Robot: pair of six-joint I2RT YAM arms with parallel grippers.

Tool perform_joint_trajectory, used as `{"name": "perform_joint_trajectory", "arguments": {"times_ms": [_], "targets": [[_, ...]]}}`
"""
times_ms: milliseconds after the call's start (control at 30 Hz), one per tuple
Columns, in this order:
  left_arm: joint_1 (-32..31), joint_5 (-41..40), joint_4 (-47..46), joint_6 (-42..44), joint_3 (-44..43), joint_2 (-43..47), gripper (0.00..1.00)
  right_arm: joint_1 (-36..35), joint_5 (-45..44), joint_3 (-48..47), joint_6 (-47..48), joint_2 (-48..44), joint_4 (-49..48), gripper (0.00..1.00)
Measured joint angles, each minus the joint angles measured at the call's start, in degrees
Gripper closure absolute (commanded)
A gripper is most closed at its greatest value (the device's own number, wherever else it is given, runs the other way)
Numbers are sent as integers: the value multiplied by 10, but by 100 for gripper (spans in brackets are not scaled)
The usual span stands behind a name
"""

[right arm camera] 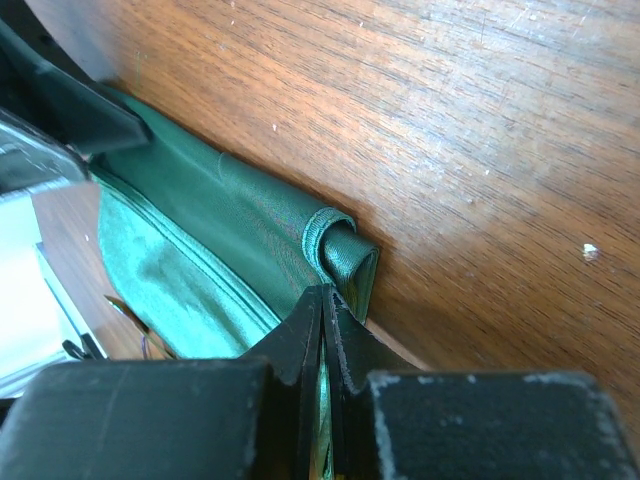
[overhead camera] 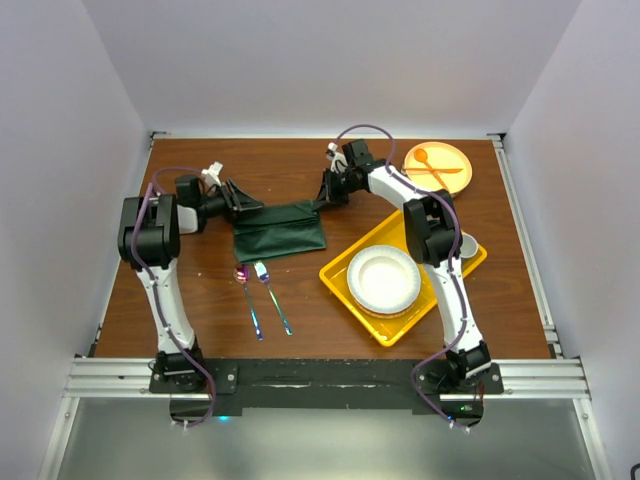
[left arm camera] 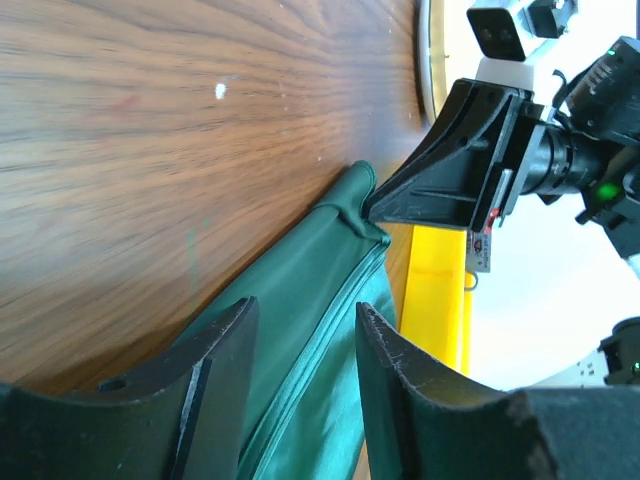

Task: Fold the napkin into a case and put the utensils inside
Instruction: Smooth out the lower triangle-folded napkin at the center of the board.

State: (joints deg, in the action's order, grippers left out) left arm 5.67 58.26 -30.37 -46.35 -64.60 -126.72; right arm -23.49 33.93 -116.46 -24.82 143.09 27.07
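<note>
Tabletop: right end effector pinches folded edge of napkin.

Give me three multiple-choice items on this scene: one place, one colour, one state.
1. Where do the metal spoon and fork lie? A: on the table, on the near side of the napkin. B: inside the napkin. C: on top of the napkin.
2. The napkin's colour? A: white. B: dark green. C: orange.
3. The right gripper is? A: wide open. B: holding the fork. C: shut on the napkin.
Key: A, both lie on bare wood; B, every view shows green; C, it pinches the cloth's corner.
</note>
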Motion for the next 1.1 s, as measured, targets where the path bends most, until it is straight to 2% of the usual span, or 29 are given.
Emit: {"name": "perform_joint_trajectory", "arguments": {"times_ms": [100,167,233,300,400,533,667,800,833,933,1000,1100], "targets": [[21,15,14,18,0,3,52,-1,-2,0,0,0,0,97],[33,21,34,42,-4,7,58,-2,-3,0,0,-1,-1,97],[37,12,92,99,-26,11,62,-2,-5,0,1,-1,0,97],[31,-10,176,189,-64,18,68,-3,-6,0,2,-1,0,96],[0,-80,292,329,-124,44,73,-3,-8,-2,3,-1,2,96],[-73,-163,370,456,-143,97,77,-4,-10,-4,4,-1,3,96],[-140,-226,417,524,-143,106,80,-5,-14,-6,5,-1,6,96],[-152,-279,457,555,-161,70,82,-5,-16,-12,10,0,12,95],[-147,-273,463,558,-178,57,82,-6,-18,-16,12,2,13,95],[-138,-300,467,578,-226,32,74,-7,-30,-32,18,9,12,94],[-132,-305,466,596,-229,31,62,-7,-33,-38,20,12,11,94],[-128,-306,450,639,-197,55,54,-8,-35,-39,20,13,10,94]]}}
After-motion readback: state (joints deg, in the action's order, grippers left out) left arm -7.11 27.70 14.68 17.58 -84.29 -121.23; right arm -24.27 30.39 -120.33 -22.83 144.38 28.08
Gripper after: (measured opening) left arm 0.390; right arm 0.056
